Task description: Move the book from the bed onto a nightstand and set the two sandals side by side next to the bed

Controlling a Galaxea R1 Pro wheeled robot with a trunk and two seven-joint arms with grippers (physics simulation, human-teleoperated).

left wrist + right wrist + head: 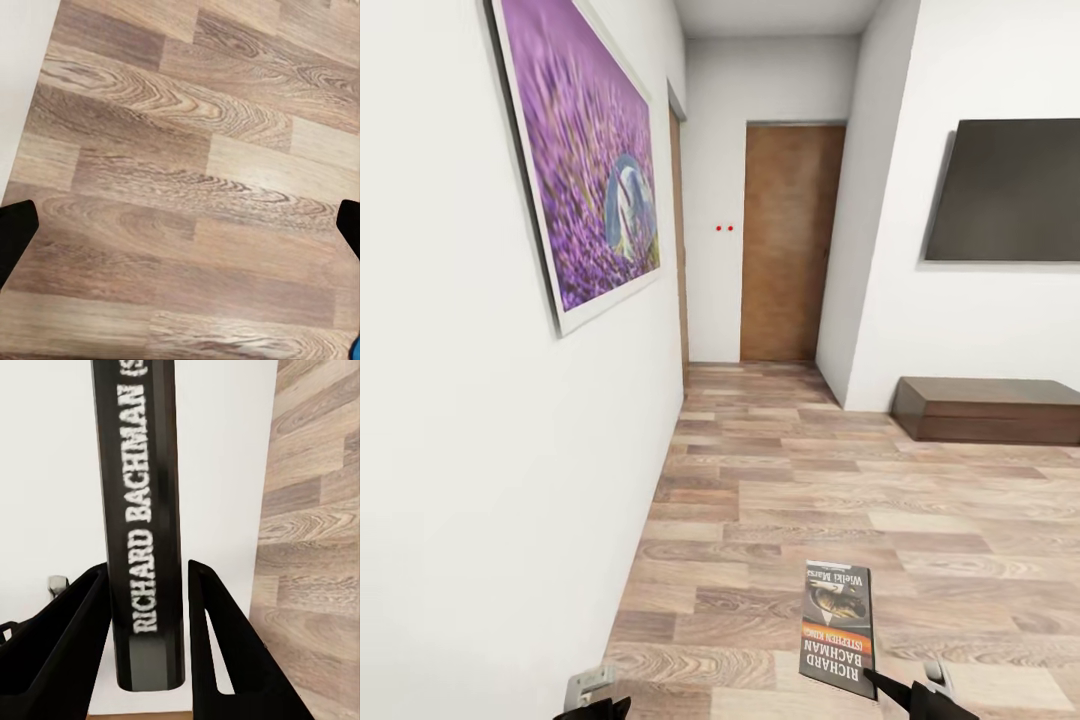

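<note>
The book (838,625), a thin dark paperback with an orange band and "RICHARD BACHMAN" lettering, is held out above the wood floor by my right gripper (890,690), which is shut on its near end. In the right wrist view the book's spine (142,525) stands between the two black fingers (71,645), gripper (148,574) closed against it. My left gripper (180,229) is open with nothing in it over bare planks; its tips also peek in low in the head view (595,708). The bed, nightstand and sandals are out of view.
A white wall (480,480) runs close on my left, bearing a purple lavender picture (580,150). A tan door (790,240) closes the passage ahead. On the right hang a dark screen (1010,190) and below it a long low dark cabinet (990,410). Wood floor (810,480) lies open ahead.
</note>
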